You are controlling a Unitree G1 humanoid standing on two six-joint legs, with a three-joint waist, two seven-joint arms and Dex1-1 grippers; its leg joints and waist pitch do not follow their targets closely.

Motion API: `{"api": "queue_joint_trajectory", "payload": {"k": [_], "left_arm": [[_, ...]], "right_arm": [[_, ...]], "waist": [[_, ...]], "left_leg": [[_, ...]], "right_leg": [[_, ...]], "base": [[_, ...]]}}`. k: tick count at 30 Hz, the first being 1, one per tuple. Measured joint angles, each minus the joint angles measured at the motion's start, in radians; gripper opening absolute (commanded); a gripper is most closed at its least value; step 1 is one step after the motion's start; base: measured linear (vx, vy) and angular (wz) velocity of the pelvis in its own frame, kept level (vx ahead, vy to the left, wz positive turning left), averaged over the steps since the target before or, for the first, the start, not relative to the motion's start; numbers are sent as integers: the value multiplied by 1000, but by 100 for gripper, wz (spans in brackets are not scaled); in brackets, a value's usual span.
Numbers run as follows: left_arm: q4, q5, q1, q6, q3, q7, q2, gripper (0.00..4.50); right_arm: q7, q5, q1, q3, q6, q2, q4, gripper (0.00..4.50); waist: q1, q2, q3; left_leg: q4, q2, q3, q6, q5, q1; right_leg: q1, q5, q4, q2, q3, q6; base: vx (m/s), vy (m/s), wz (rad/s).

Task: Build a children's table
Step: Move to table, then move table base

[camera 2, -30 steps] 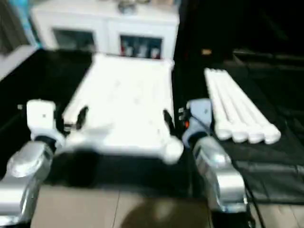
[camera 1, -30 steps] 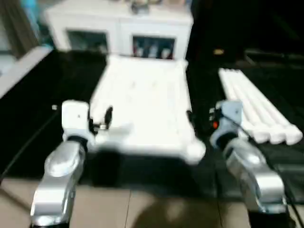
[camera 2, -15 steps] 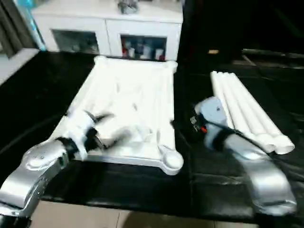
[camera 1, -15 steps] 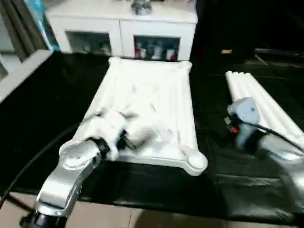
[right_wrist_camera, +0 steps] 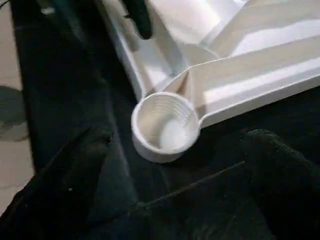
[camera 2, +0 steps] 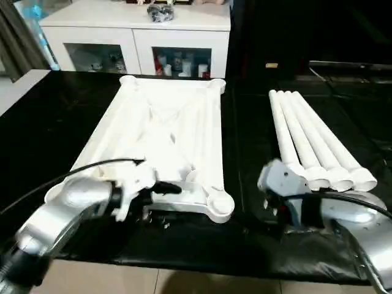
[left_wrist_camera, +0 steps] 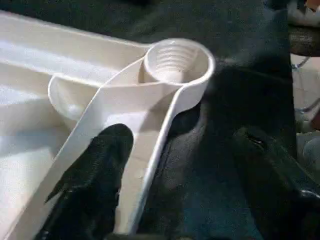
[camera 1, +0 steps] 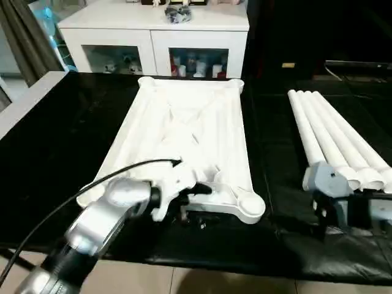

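Straddling tabletop [camera 1: 190, 131] rim (near edge): left tool [camera 1: 195, 202]

Tabletop [camera 1: 184, 128] under my arms — smooth white plastic, slight sheen; legs [camera 1: 331, 138] the same. Black cloth [camera 1: 55, 141] beneath it — matt, creased. My forearm [camera 1: 101, 214]: brushed silver metal.

- No text, label, brand, number or sign can be read in any of the views.
- A small yellowish tag [camera 1: 288, 65] sits on the dark surface at the back, too small to make out.
- The items behind the glass doors of the white cabinet [camera 1: 153, 37] show coloured patches only; nothing on them is legible.
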Motion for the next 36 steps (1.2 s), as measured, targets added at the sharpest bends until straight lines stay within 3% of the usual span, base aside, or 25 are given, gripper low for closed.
{"api": "queue_joint_trajectory", "payload": {"k": [4, 14, 34, 36], "left_arm": [[41, 24, -19, 5, -23, -19, -3, 320], [130, 57, -49, -4, -56, -22, -42, 240], [156, 63, -50, 31, -27, 37, -79, 82], [152, 63, -48, 35, -25, 38, -81, 82]], "right_arm": [[11, 11, 19, 0, 18, -23, -29, 450], [18, 34, 42, 0, 45, -31, -66, 450], [16, 34, 33, 2, 41, -31, -62, 450], [16, 34, 28, 2, 40, -31, -62, 450]], "waist": [[-1, 4, 0], [0, 12, 0], [0, 11, 0], [-2, 11, 0]], "left_leg": [[-1, 0, 0, 5, 3, 0], [-1, 0, 1, 5, 3, -1], [-1, 0, 1, 5, 2, -1], [-1, 0, 1, 5, 2, -1]], "right_leg": [[0, 0, -1, 0, 0, 0], [0, 0, -2, 0, 0, 0], [0, 0, -4, -1, -1, 0], [0, 0, -4, -1, -1, 0]], "base": [[0, 0, 0], [0, 0, 0], [0, 0, 0], [0, 0, 0]]}}
